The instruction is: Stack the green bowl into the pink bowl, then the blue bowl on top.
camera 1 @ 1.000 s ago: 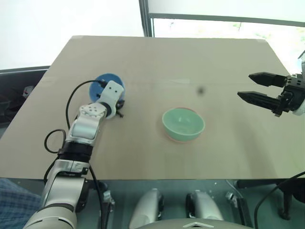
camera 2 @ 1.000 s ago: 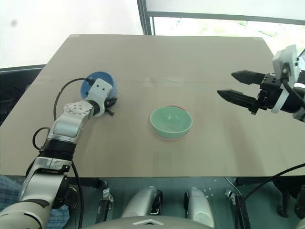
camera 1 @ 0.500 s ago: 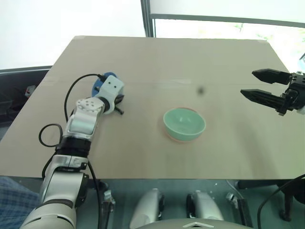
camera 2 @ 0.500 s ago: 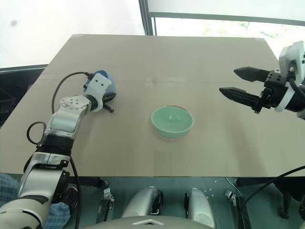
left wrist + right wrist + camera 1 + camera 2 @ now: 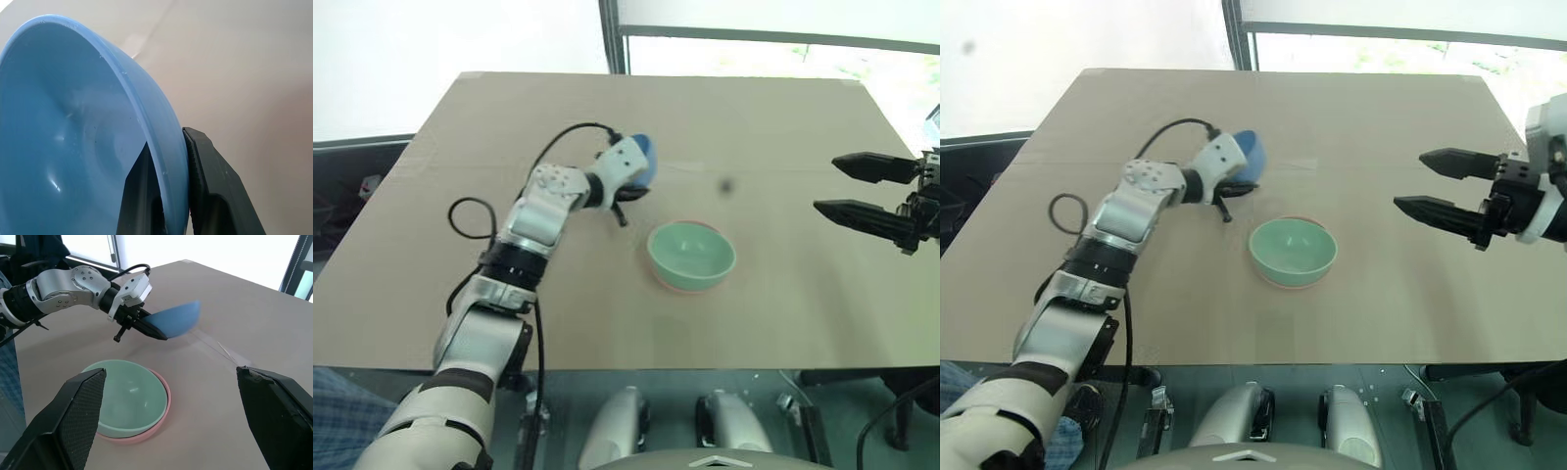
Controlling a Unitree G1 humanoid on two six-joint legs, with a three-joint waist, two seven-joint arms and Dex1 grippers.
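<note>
A tan table [image 5: 783, 323] bears the green bowl [image 5: 691, 253], nested inside the pink bowl [image 5: 159, 421] near the middle. Up off the table beside them, the left gripper [image 5: 146, 328] pinches the rim of the tilted blue bowl [image 5: 176, 319]. The right gripper [image 5: 862, 188] hangs off to the right, its fingers spread with nothing between them.

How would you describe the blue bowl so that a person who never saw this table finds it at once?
Start at the tan table, whose middle holds the green bowl nested in the pink bowl. Behind these and toward the robot's left, the left claw grips the blue bowl by its rim. It is the only blue bowl, held tilted above the table.
</note>
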